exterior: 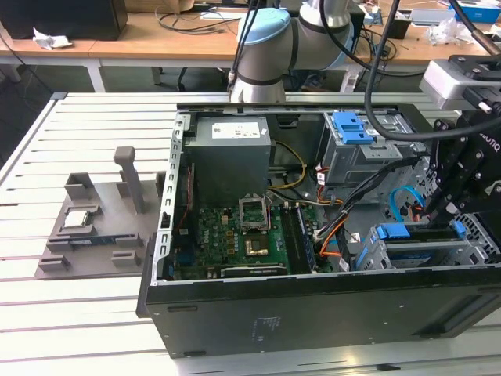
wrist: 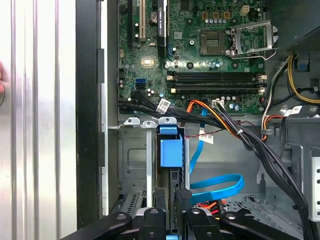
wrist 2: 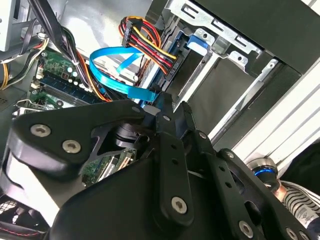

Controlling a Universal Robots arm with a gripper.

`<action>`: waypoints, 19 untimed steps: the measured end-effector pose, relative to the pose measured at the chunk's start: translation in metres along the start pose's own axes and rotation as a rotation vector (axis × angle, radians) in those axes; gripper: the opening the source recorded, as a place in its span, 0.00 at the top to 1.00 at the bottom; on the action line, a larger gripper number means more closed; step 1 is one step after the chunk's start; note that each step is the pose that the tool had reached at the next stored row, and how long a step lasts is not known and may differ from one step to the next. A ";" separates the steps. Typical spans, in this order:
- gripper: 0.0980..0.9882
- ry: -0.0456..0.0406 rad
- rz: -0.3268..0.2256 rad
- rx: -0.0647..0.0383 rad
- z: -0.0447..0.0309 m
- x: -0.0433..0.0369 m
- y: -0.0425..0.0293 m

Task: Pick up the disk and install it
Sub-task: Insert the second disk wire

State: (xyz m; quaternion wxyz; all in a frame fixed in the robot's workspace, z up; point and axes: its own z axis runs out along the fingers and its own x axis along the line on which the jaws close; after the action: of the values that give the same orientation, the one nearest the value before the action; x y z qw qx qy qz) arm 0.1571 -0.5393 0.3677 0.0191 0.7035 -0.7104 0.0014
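Observation:
The disk (exterior: pixel 391 232) stands on edge in the metal drive cage (exterior: pixel 407 254) at the case's front corner, on the exterior view's right; its blue bracket shows at both ends. In the first wrist view the disk (wrist: pixel 170 150) sits in the cage slot, its blue tab facing the motherboard. My gripper (exterior: pixel 452 211) hangs over the disk's outer end. Its black fingers (wrist: pixel 154 217) are above that end, nearly shut on nothing. The gripper (wrist 2: pixel 167 107) points into the cage in the second wrist view.
A blue flat cable (wrist: pixel 220 185) and a bundle of orange and black wires (wrist: pixel 225 125) run right beside the cage. The motherboard (exterior: pixel 235 235) and power supply (exterior: pixel 231 153) fill the case. A grey fixture (exterior: pixel 94 227) with a small chip lies on the slatted table.

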 end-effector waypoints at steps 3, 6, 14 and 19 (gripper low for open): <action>0.85 0.0000 0.000 0.000 -0.0002 -0.0026 0.0001; 0.85 0.0002 -0.001 0.000 -0.0006 -0.0107 0.0001; 0.85 -0.0001 -0.004 0.001 -0.0117 -0.0151 0.0004; 0.85 -0.0017 -0.023 0.001 -0.0041 -0.0153 0.0002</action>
State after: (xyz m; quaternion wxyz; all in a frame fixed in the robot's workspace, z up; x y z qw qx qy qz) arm 0.1572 -0.5238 0.3713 0.0181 0.7118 -0.7022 0.0011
